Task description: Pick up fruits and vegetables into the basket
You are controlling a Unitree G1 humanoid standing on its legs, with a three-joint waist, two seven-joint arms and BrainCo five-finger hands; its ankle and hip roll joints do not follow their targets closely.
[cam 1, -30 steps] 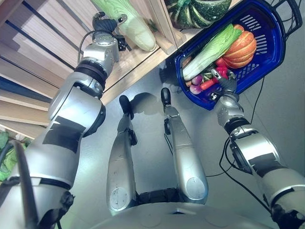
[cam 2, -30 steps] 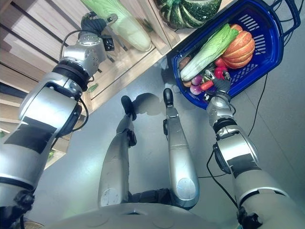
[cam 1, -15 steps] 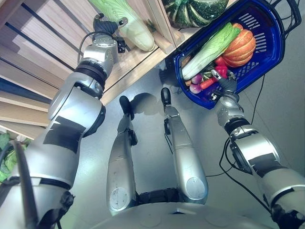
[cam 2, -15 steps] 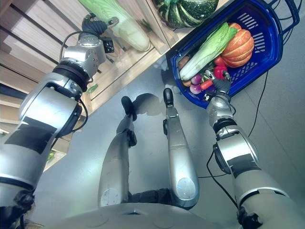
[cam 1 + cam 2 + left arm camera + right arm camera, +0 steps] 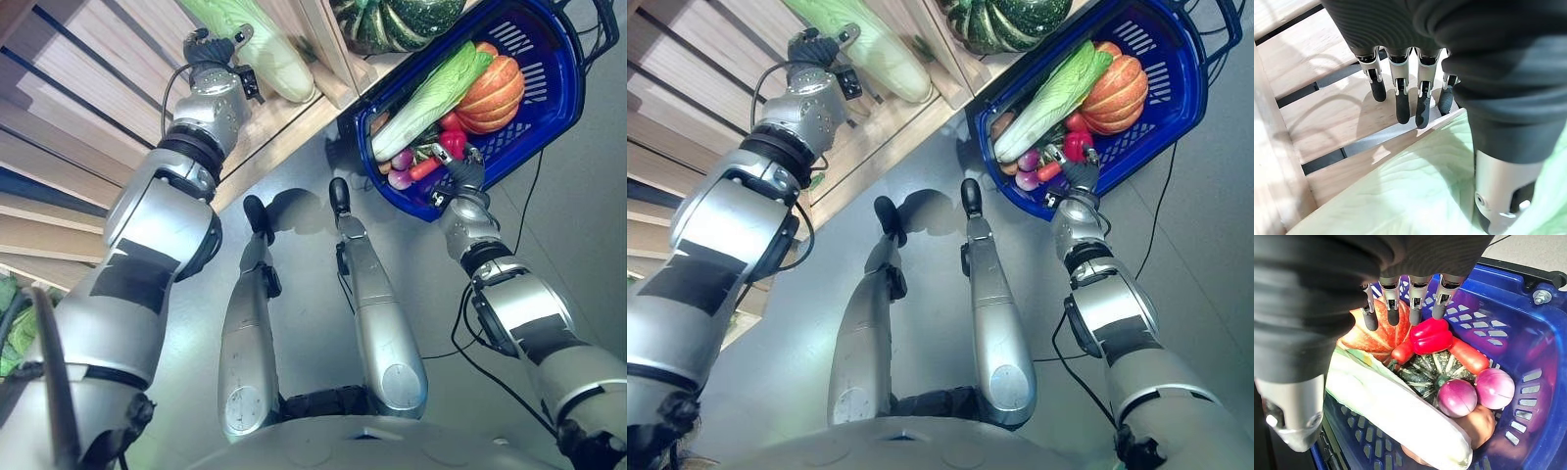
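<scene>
My left hand [image 5: 210, 49] reaches into a wooden shelf and lies against a pale green napa cabbage [image 5: 266, 47]. In the left wrist view its fingers [image 5: 1401, 100] are straight over the slats and the thumb rests on the cabbage [image 5: 1415, 188]. My right hand [image 5: 462, 168] hovers open over a blue basket [image 5: 537, 125] on the floor. Its straight fingers [image 5: 1413, 313] hang just above a red pepper [image 5: 1430, 335]. The basket holds an orange pumpkin [image 5: 1382, 337], a long cabbage [image 5: 1396, 411], a dark green squash [image 5: 1425, 374], a carrot [image 5: 1469, 356] and purple onions [image 5: 1457, 396].
A dark green pumpkin [image 5: 394, 20] sits in the neighbouring shelf compartment, behind a wooden divider [image 5: 323, 49]. The shelf's front edge [image 5: 284, 137] runs just above the grey floor [image 5: 304, 294]. More greens [image 5: 12, 323] lie at the far left.
The whole picture has shifted a little. My left hand has edged slightly further along the cabbage on the shelf. My right hand stays over the basket.
</scene>
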